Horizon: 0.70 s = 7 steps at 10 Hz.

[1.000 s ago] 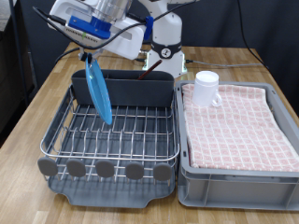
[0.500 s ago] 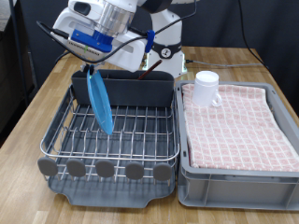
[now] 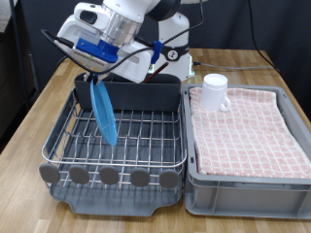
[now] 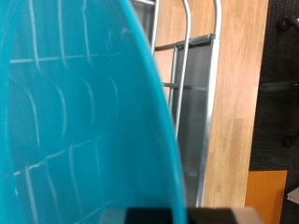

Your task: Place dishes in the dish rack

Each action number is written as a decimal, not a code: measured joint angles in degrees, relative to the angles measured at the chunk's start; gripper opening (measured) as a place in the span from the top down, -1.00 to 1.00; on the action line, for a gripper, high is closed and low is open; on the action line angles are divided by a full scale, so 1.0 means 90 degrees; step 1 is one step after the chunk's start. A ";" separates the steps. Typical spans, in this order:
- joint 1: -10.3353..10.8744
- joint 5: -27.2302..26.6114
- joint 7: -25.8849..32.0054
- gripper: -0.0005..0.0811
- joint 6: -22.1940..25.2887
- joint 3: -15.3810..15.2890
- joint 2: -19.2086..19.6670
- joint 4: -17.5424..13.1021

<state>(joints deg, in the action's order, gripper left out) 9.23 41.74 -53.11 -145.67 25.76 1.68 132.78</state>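
The light-blue plate [image 3: 102, 112] stands on edge, tilted, in the exterior view's left part of the silver wire dish rack [image 3: 141, 131]. Its lower edge is down among the wires. My gripper [image 3: 93, 72] is right above the plate's top edge and shut on it. In the wrist view the plate [image 4: 75, 121] fills most of the picture, with rack wires [image 4: 187, 84] beside it. The white mug [image 3: 214, 90] stands on the pink checked cloth [image 3: 248, 126] in the grey bin. A thin brown stick [image 3: 153, 60] rises out of the dark cutlery holder [image 3: 146, 92]; I cannot tell whether it is the wooden spoon.
The rack sits on a dark grey tray with round grey discs [image 3: 112, 176] along its near edge. The grey bin [image 3: 243, 189] stands directly to the rack's right in the exterior view. Both rest on a wooden table [image 3: 44, 107]. The robot base [image 3: 175, 44] stands behind.
The arm has moved down over the rack's left side. The plate has come down lower between the wires, with the gripper still at its top edge.
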 joint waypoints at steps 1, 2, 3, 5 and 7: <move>0.0003 0.0002 -0.0017 0.92 -0.0031 -0.0001 0.0030 0.0005; 0.0005 0.0003 -0.0030 0.92 -0.0062 -0.0001 0.0066 0.0010; 0.0008 0.0005 -0.0051 0.92 -0.0091 -0.0003 0.0100 0.0018; 0.0014 0.0013 -0.0115 0.92 -0.0176 -0.0008 0.0162 0.0052; 0.0014 -0.0003 -0.0141 0.92 -0.0342 -0.0015 0.0201 0.0136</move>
<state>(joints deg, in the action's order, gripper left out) 9.36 41.71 -54.38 -148.74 25.63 3.49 134.00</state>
